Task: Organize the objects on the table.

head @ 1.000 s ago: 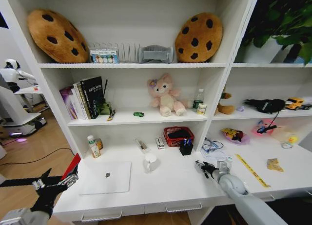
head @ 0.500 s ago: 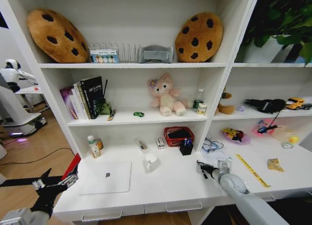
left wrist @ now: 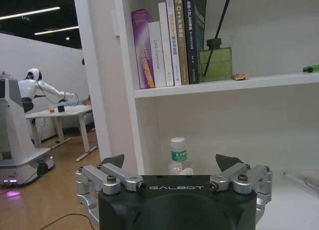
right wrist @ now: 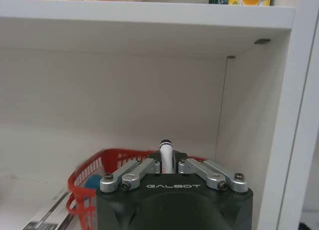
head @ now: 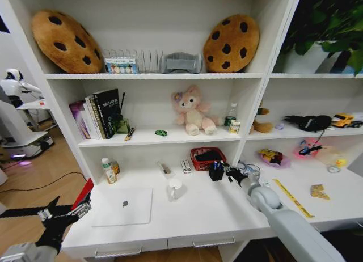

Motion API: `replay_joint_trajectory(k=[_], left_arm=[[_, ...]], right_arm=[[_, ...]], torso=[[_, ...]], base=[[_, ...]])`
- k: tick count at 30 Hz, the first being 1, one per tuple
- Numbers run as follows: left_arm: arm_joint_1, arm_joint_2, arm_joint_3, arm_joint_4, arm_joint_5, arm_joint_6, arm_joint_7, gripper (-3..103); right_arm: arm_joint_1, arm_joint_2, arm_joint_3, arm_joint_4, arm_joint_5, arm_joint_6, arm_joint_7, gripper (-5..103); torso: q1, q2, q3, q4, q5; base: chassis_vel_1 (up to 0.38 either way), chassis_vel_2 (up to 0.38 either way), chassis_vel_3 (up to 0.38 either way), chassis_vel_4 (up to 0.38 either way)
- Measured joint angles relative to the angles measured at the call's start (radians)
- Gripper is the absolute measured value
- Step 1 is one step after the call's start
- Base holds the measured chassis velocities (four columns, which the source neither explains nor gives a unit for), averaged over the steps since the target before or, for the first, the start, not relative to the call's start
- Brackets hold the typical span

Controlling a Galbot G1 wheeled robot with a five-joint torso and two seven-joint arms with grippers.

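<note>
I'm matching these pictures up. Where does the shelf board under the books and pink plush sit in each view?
Head view: the shelf board crosses the centre, under the books and plush.
Left wrist view: its front edge crosses mid-picture, under the books.
Right wrist view: it spans the top.
Landmarks: green toy car, head and left wrist; red basket, head and right wrist.

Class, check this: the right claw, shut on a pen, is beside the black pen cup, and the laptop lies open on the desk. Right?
One error: the laptop lies closed, as the head view shows. The right claw, shut on a pen, is indeed beside the cup.
</note>
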Motion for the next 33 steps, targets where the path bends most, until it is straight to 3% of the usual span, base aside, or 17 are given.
replay_joint_trajectory(k=[1,2,4,5,6,9,16,27,29,32,33], left_arm=[[0.0,0.0,0.0,0.0,0.0,0.0,0.0,100],[0.0,0.0,0.0,0.0,0.0,0.0,0.0,100],[0.0,0.0,0.0,0.0,0.0,0.0,0.0,100],[0.0,0.0,0.0,0.0,0.0,0.0,0.0,100],[0.0,0.0,0.0,0.0,0.0,0.0,0.0,100],[0.0,0.0,0.0,0.0,0.0,0.0,0.0,100],[0.0,0.0,0.0,0.0,0.0,0.0,0.0,100],[0.0,0.0,0.0,0.0,0.0,0.0,0.0,100],[0.0,0.0,0.0,0.0,0.0,0.0,0.0,100],[0.0,0.0,0.0,0.0,0.0,0.0,0.0,100],[0.0,0.0,0.0,0.0,0.0,0.0,0.0,100]], right_arm=[[0.044,0.016,-0.032,-0.041,-0.015,0.054,0.007,11],[0.044,0.016,-0.032,-0.041,-0.015,0.054,0.007,11],[0.13,0.054,-0.087,-0.142,-0.058,0.171,0.004,11],[0.13,0.054,-0.087,-0.142,-0.058,0.171,0.004,11],[0.177,0.086,-0.117,-0.217,-0.078,0.237,0.005,11],[0.211,0.117,-0.141,-0.274,-0.082,0.272,0.008,11],[0.227,0.152,-0.165,-0.368,-0.131,0.325,0.004,11],[0.184,0.148,-0.14,-0.327,-0.139,0.343,-0.026,9],[0.176,0.144,-0.131,-0.314,-0.137,0.344,-0.03,14],[0.136,0.122,-0.103,-0.262,-0.12,0.339,-0.033,30],[0.125,0.118,-0.095,-0.254,-0.119,0.337,-0.033,30]], torso=[[0.0,0.0,0.0,-0.0001,0.0003],[0.0,0.0,0.0,-0.0001,0.0003],[0.0,0.0,0.0,0.0003,-0.0003],[0.0,0.0,0.0,0.0003,-0.0003],[0.0,0.0,0.0,0.0003,0.0001],[0.0,0.0,0.0,0.0004,0.0001],[0.0,0.0,0.0,0.0,0.0001],[0.0,0.0,0.0,0.0001,0.0002],[0.0,0.0,0.0,0.0001,0.0002],[0.0,0.0,0.0,0.0001,0.0003],[0.0,0.0,0.0,0.0001,0.0001]], base=[[0.0,0.0,0.0,0.0],[0.0,0.0,0.0,0.0],[0.0,0.0,0.0,0.0],[0.0,0.0,0.0,0.0],[0.0,0.0,0.0,0.0],[0.0,0.0,0.0,0.0],[0.0,0.0,0.0,0.0],[0.0,0.0,0.0,0.0],[0.0,0.0,0.0,0.0],[0.0,0.0,0.0,0.0],[0.0,0.0,0.0,0.0]])
